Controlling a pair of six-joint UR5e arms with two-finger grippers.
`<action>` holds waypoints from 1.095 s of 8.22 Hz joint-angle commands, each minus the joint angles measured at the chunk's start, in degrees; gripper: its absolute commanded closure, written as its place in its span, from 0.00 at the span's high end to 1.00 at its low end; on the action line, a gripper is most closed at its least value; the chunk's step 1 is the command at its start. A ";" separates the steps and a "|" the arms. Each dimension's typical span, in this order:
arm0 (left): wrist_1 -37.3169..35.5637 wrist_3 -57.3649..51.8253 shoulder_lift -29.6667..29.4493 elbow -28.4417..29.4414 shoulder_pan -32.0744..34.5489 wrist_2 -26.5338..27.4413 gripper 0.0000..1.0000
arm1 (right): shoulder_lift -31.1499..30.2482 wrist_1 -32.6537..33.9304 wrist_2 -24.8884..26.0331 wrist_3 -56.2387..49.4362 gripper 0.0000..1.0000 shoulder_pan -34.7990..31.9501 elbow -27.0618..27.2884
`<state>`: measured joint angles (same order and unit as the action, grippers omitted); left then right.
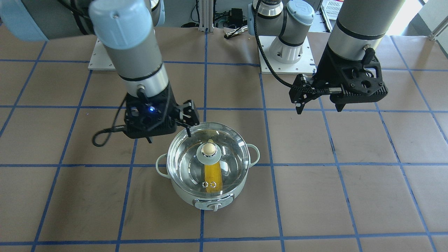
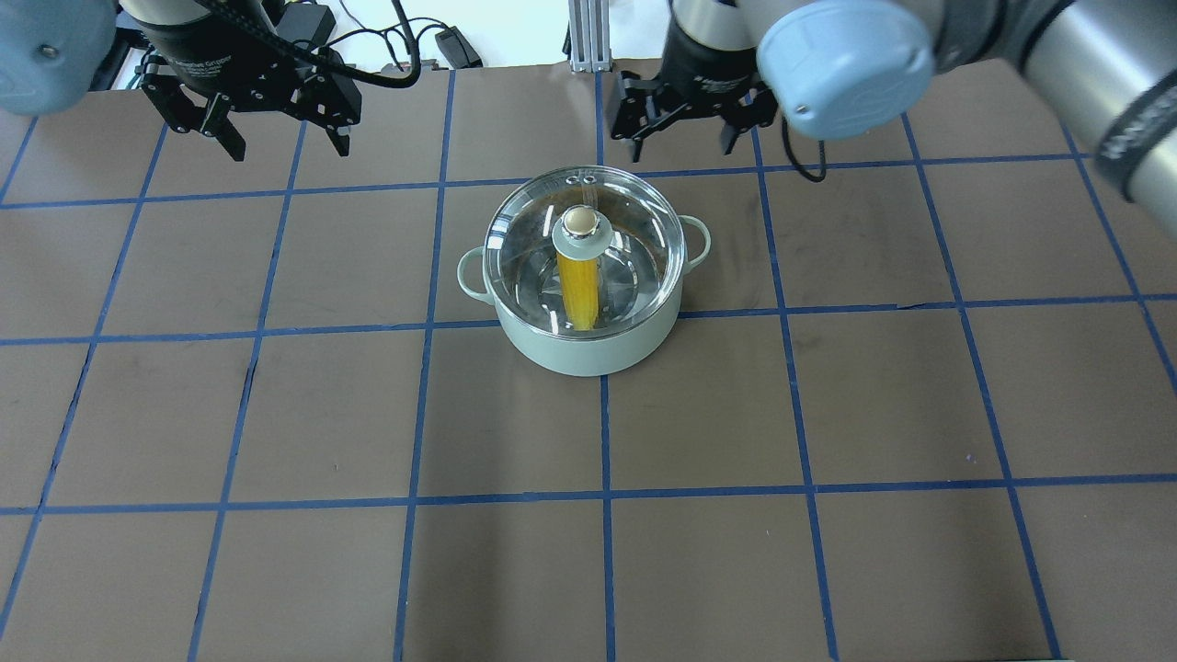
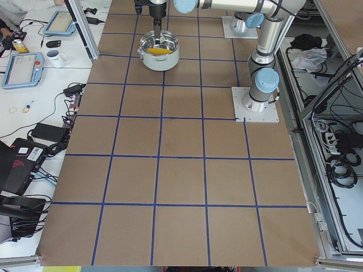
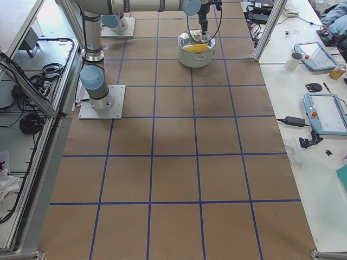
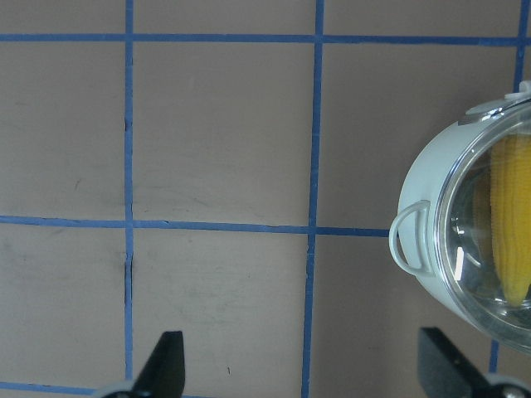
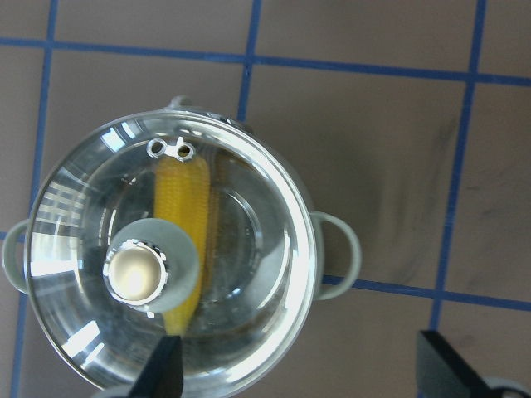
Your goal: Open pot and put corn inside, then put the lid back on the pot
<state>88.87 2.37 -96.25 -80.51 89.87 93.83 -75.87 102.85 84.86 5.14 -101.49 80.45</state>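
Observation:
The mint-green pot stands mid-table, also in the overhead view. The clear glass lid sits shut on it, beige knob up. The yellow corn lies inside under the glass. My right gripper is open and empty, raised just behind the pot on the robot's side; its wrist view looks down on the lid and the corn. My left gripper is open and empty, raised well off to the pot's side; its wrist view shows the pot's handle.
Brown table paper with a blue tape grid. Two white arm base plates and cables lie at the robot's edge. Side benches hold tablets and a mug. A black cable loop hangs from the right wrist.

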 commanded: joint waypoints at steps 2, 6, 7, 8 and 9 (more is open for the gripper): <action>-0.54 0.09 -0.08 0.00 0.04 0.03 1.00 | -13.49 -13.96 8.54 -16.27 1.00 8.76 1.10; -1.25 -0.09 -0.08 -0.09 0.30 -3.75 1.00 | -13.86 -14.43 7.87 -17.18 1.00 8.15 1.29; -1.25 -0.44 0.01 -0.18 0.39 -3.40 1.00 | -13.77 -11.03 7.78 -17.35 1.00 8.06 1.46; -1.25 -0.44 0.01 -0.18 0.39 -3.39 1.00 | -13.69 -10.30 7.78 -17.79 1.00 8.06 1.46; -1.25 -0.27 0.01 -0.18 0.39 -3.39 1.00 | -13.60 -9.95 7.69 -18.05 1.00 7.97 1.55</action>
<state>87.65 2.03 -96.28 -80.65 90.22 90.45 -89.61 91.38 92.63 -12.33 -93.40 81.87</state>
